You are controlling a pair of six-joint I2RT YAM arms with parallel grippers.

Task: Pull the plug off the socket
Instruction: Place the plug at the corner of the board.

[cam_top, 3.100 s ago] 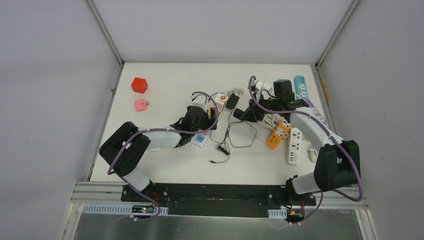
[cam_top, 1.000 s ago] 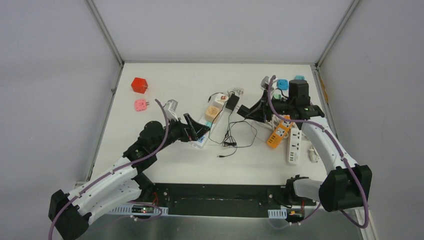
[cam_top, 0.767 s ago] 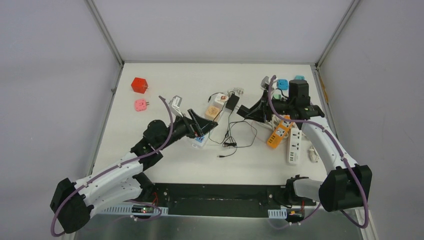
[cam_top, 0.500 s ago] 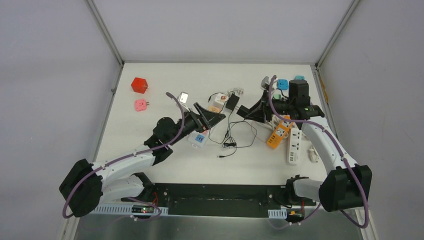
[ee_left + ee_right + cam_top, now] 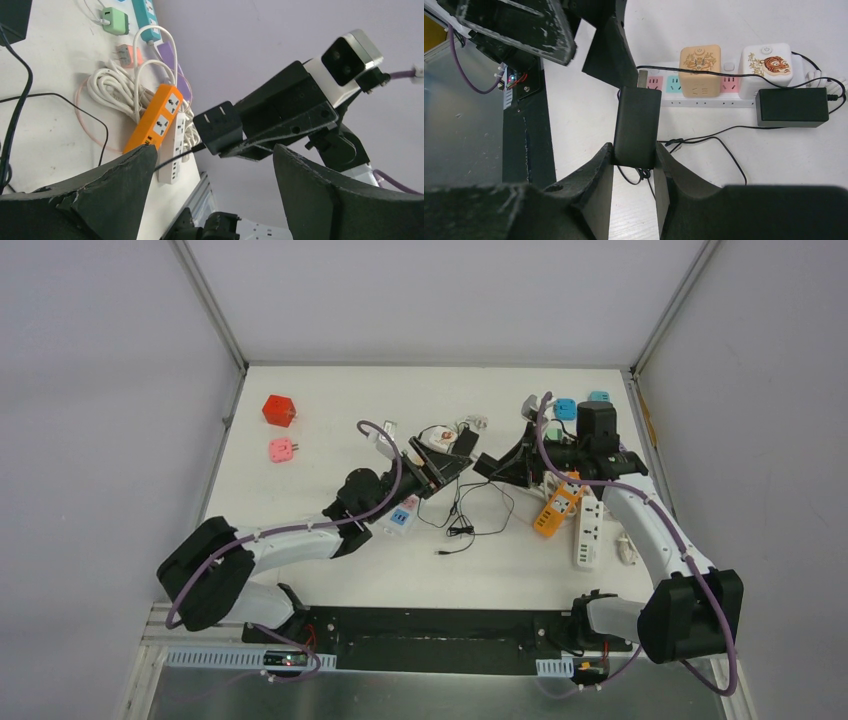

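The white table (image 5: 330, 400) sat between grey walls, with many plugs and cords on it. The right gripper (image 5: 491, 465) was pinched on the black plug (image 5: 637, 125) and held it up in the air, well away from the white power strip (image 5: 674, 86). The plug's metal pins were bare, so it looked out of the socket. The left gripper (image 5: 438, 466) was spread wide with nothing in it, just by the plug. The pulling looked done. The left gripper was about to take the plug from the right one.
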